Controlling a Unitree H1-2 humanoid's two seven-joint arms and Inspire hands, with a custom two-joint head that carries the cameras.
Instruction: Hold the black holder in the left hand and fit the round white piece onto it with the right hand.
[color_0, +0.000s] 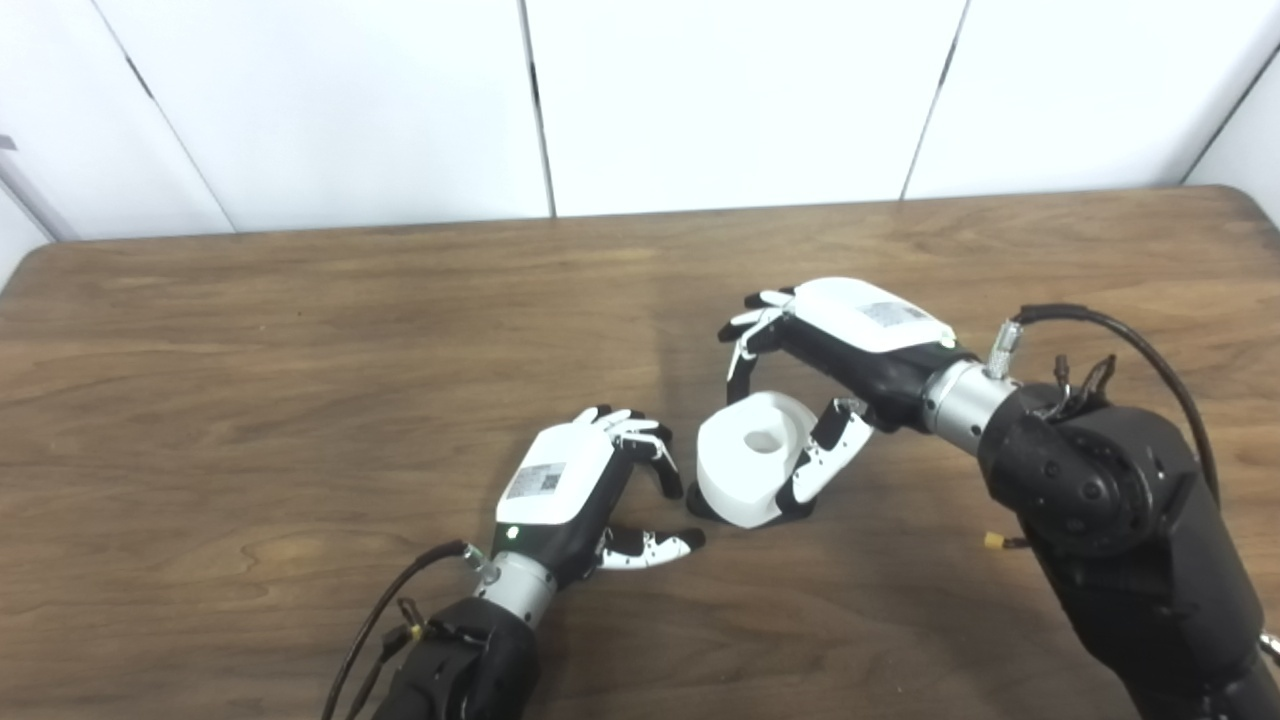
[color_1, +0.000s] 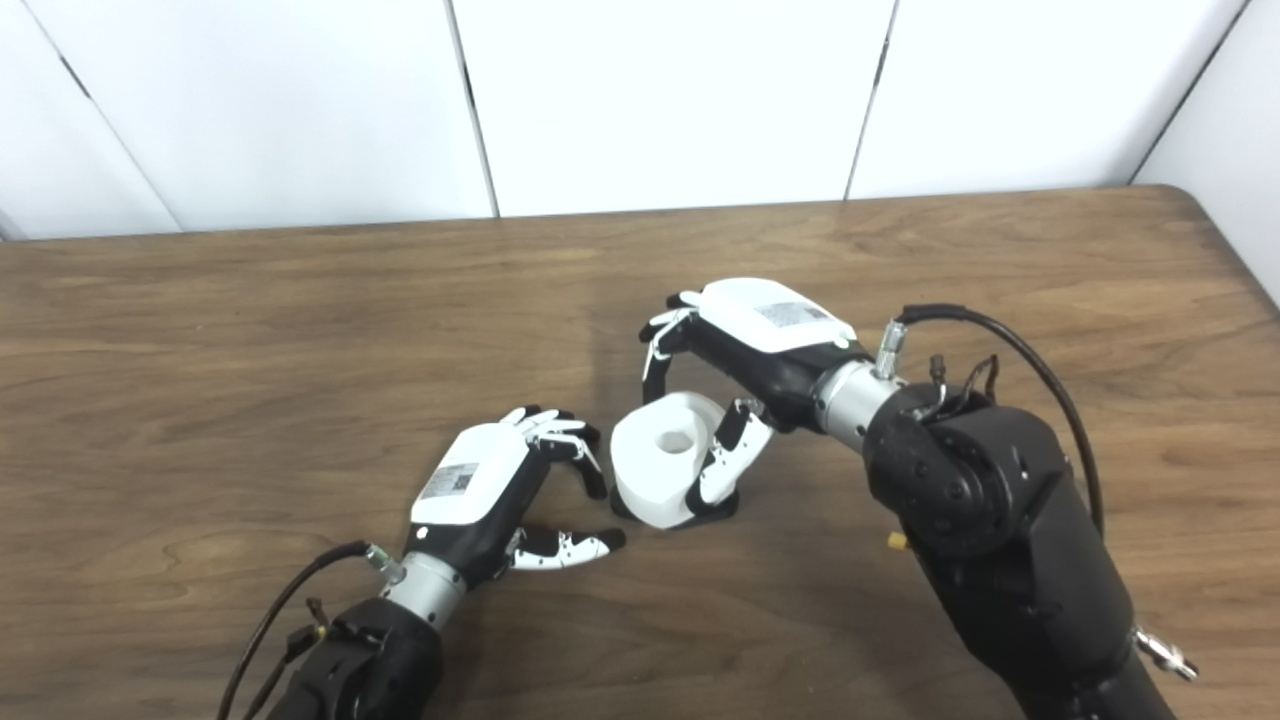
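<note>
The round white piece is sitting on the black holder, of which only a thin dark base is showing beneath and beside it, and the pair is resting on the wooden table a little right of centre. The piece is a squat cylinder with a hole in its upper face; that face is tilting slightly toward the cameras, so its axis is running nearly upright. The right hand is arching over the piece from the right, fingers curling down behind it and thumb lying against its near right side, but whether it is truly gripping cannot be told. The left hand is resting just left of the holder, holding nothing, its fingers loosely curled with the tips close to the holder's base and the thumb pointing toward it, apart from it. White wall panels are standing behind the table.
</note>
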